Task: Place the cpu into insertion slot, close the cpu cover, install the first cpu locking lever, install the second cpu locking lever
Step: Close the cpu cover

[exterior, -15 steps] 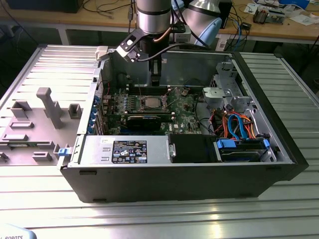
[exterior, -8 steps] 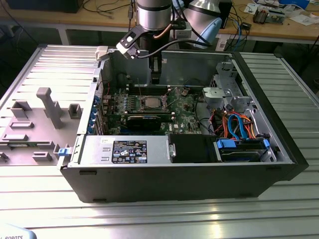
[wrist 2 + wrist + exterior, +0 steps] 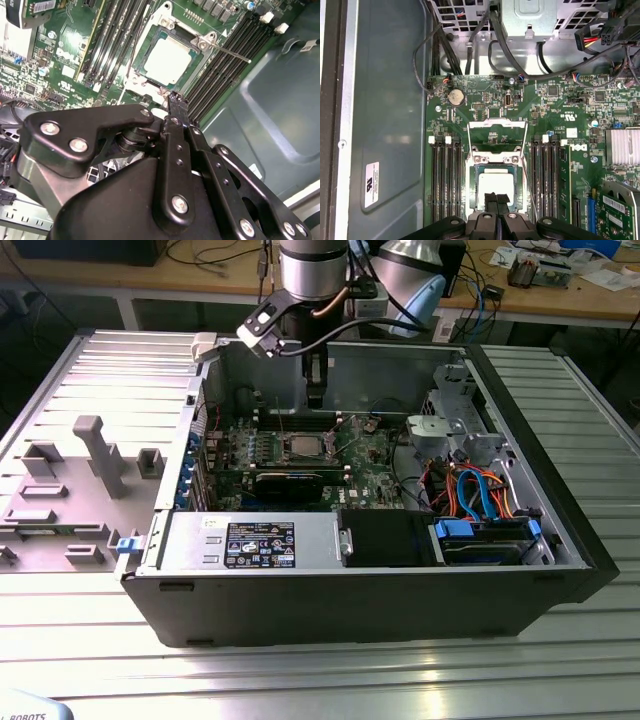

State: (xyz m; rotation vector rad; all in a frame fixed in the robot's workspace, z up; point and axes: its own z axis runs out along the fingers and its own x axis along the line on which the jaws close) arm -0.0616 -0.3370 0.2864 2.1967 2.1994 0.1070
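Gripper [image 3: 497, 196], closed up and empty, hovers just above the cpu [image 3: 496, 185], already seated in the insertion slot [image 3: 476, 185] mid-frame in the exterior view; the cpu cover [image 3: 497, 131] is still flipped open and both locking levers [image 3: 234, 53] look unlatched.

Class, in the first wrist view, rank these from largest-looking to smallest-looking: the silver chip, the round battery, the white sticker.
1. silver chip
2. white sticker, narrower than the chip
3. round battery
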